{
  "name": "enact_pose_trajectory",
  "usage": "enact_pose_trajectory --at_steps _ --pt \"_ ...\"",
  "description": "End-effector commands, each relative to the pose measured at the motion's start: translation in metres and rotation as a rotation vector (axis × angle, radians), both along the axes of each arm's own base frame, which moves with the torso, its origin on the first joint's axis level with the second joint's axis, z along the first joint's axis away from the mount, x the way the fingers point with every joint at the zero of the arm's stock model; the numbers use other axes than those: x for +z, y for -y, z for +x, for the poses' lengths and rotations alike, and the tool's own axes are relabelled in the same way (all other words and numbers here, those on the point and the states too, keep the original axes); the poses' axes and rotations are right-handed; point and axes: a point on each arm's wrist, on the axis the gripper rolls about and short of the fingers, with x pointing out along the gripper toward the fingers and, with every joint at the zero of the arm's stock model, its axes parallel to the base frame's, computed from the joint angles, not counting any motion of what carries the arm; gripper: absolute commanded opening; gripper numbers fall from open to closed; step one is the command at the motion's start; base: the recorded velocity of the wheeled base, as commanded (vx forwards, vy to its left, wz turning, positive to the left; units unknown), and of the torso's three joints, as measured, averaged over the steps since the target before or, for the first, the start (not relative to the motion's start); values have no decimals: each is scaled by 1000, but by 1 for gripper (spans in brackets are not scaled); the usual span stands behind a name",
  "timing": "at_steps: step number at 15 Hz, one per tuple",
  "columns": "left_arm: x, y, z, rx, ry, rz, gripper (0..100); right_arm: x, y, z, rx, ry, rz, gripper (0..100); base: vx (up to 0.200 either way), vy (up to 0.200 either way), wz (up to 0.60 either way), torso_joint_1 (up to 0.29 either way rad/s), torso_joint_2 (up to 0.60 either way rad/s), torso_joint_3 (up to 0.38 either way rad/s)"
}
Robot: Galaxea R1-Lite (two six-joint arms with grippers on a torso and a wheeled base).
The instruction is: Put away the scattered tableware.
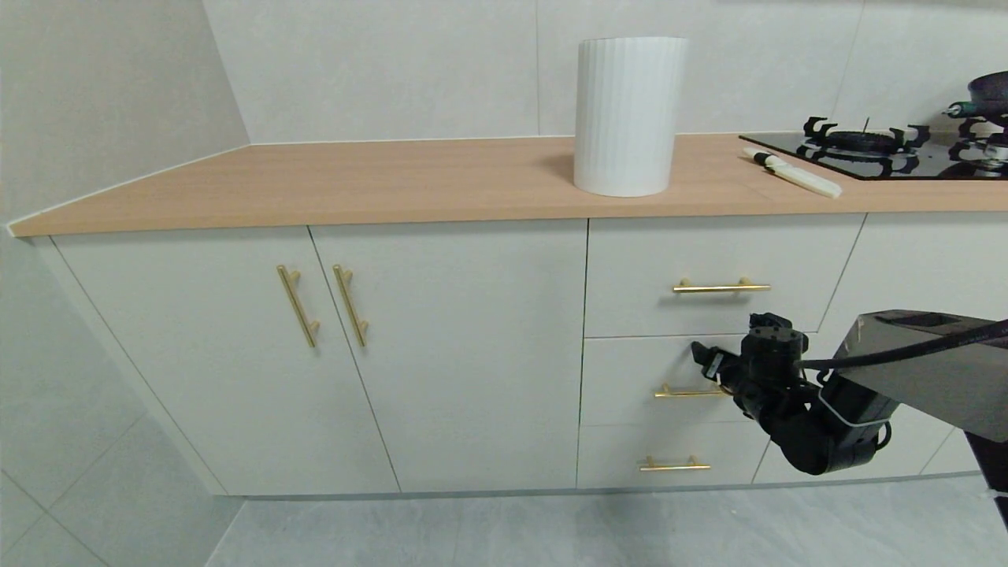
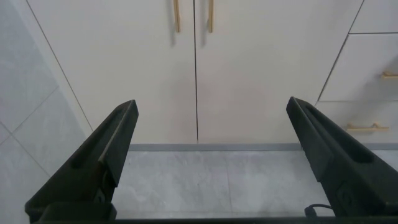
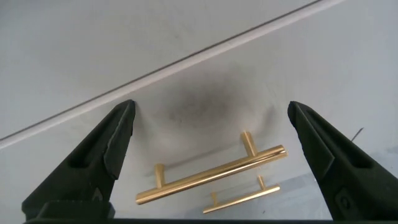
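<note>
Left gripper (image 2: pixel 211 115), fingers spread wide, faces the cabinet doors (image 2: pixel 124 68) down-left of the white canister (image 1: pixel 628 116). Right gripper (image 1: pixel 709 364), also spread, is at the middle drawer handle (image 3: pixel 211 175) below the canister. A white utensil (image 1: pixel 791 173), maybe a knife, lies on the counter (image 1: pixel 354 181) right of the canister.

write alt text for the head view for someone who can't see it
The right gripper is at the brass handle of the middle drawer in a run of white cabinets. On the wooden countertop above are a white ribbed canister and, beside a black gas hob, a pale utensil.
</note>
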Motion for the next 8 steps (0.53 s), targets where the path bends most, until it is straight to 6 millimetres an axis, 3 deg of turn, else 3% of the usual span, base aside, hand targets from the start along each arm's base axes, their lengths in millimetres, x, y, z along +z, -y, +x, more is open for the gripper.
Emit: enact_pose_trajectory --at_steps 1,8 --pt "0 0 0 0 0 0 100 -2 4 3 -15 7 1 100 0 0 0 0 0 0" --pt "0 0 0 0 0 0 100 12 6 0 -19 28 11 100 0 0 0 0 0 0"
